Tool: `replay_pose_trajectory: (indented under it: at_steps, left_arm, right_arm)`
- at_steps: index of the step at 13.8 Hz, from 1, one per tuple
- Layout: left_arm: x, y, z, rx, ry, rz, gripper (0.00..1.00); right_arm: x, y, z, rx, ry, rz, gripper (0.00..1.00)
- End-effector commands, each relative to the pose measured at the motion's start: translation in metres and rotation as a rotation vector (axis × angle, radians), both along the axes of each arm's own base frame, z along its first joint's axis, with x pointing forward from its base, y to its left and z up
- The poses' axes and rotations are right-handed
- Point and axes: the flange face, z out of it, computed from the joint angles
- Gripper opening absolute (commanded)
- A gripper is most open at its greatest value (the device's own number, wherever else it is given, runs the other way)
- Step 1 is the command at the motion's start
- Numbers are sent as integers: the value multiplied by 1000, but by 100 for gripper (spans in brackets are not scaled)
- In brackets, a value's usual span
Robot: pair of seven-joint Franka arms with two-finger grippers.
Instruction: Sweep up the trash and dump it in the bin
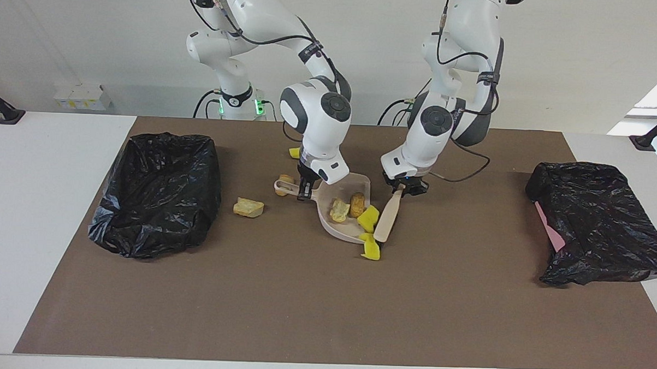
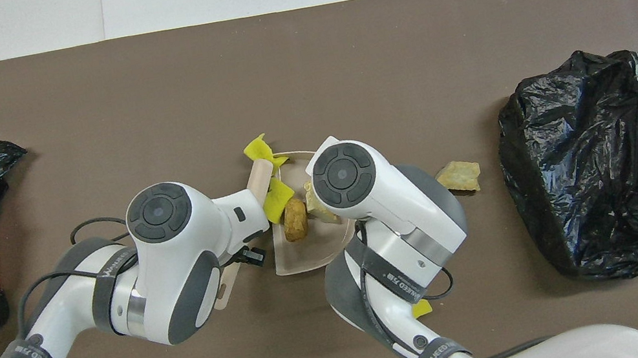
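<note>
My right gripper (image 1: 305,191) is shut on the handle of the beige dustpan (image 1: 349,233), which lies flat mid-table. A tan lump (image 1: 339,210) and a brown lump (image 1: 357,204) lie in the pan. My left gripper (image 1: 406,188) is shut on the brush (image 1: 387,220), whose head rests at the pan's mouth. One yellow chunk (image 1: 369,217) sits against the brush inside the mouth. Another yellow chunk (image 1: 371,250) lies on the mat at the pan's lip. Loose trash: a tan lump (image 1: 249,207), a small tan lump (image 1: 286,179) by the handle, and a yellow scrap (image 1: 294,152).
A black-bagged bin (image 1: 159,192) stands at the right arm's end of the brown mat. A second black-bagged bin (image 1: 600,221), with pink showing at its side, stands at the left arm's end. Both arms crowd the middle around the dustpan.
</note>
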Motion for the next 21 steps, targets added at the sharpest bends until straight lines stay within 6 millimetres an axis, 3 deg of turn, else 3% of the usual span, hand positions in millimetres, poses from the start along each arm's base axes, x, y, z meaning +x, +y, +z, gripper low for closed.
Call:
replay_pose_trajectory:
  at_steps: [1,3,8,11,14,17,21]
  left_arm:
    - [-15,-6,10,4,9,26,0]
    - [-8,5,12,4,7,40,0]
    - [21,70,34,47,-15,104,0]
    - [26,100,53,53,-16,108,0]
    - [21,105,53,60,-14,135,0]
    - [-5,109,40,84,-16,212,0]
    - [-53,94,34,131,-9,283,0]
  right_arm:
    - [-6,-5,4,-20,0,-20,0]
    - [-6,-5,4,-19,1,-21,0]
    - [-2,-13,13,-5,-7,-38,0]
    - [2,-20,20,6,-14,-47,0]
    - [9,-40,39,16,-24,-43,0]
    - [17,-86,73,45,-7,-27,0]
    - [28,-181,122,84,16,14,0]
